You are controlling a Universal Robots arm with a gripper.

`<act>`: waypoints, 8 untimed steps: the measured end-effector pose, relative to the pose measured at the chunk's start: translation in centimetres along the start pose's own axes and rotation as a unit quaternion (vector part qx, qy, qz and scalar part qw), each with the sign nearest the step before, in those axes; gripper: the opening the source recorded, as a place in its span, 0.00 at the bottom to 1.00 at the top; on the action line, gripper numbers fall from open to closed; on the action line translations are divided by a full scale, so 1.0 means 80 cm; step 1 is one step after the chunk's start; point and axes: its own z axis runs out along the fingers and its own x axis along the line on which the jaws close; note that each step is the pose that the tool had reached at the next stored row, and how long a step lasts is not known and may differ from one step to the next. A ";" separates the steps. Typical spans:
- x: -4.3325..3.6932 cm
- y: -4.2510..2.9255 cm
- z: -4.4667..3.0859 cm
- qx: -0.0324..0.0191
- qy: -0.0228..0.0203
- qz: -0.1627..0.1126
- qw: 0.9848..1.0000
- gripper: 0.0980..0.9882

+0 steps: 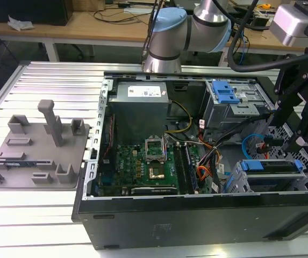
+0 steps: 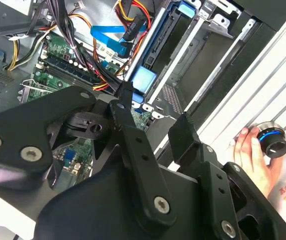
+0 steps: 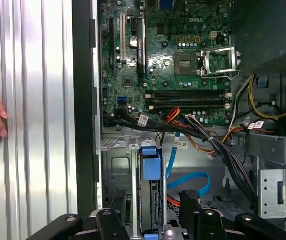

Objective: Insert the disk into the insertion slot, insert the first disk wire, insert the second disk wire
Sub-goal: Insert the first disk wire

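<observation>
The claw's (image 2: 155,107) black fingers (image 3: 188,200) sit closest to the lens in both wrist views. They are spread wide and nothing is between them. In the exterior view the claw (image 1: 299,134) hangs over the end of the open computer case (image 1: 170,215) at that view's right.

Straight below the gap between the fingers, the disk (image 3: 151,164) stands on edge in its bright blue carrier, already seated in the insertion slot (image 3: 117,172). That slot is the grey sheet-metal cage (image 1: 240,185) in the case's corner.

Just beside the disk, under one finger, the second disk wire (image 3: 187,177) loops in light blue. The first disk wire (image 3: 174,114) fans out orange-red a little beyond it. A thick bundle of black cables (image 3: 222,150) crosses between the cage and the motherboard (image 3: 182,60), crowding the space next to the disk.

Beyond the claw rises the taller drive bay with a blue latch (image 1: 226,94). Farther off is the grey power supply (image 1: 140,99).

Outside the case wall, a person's hand (image 2: 252,150) rests on the ribbed aluminium desk (image 1: 46,86) by a black knob with a blue ring (image 2: 271,139). Well away from the claw, at the exterior view's left, a grey fixture tray (image 1: 33,148) lies on the desk.
</observation>
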 end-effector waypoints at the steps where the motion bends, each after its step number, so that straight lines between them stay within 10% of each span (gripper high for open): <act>1: 0.000 0.0000 -0.0001 0.000 0.000 0.000 1.000 0.52; 8: 0.000 0.0000 0.0000 0.000 0.000 0.000 1.000 0.52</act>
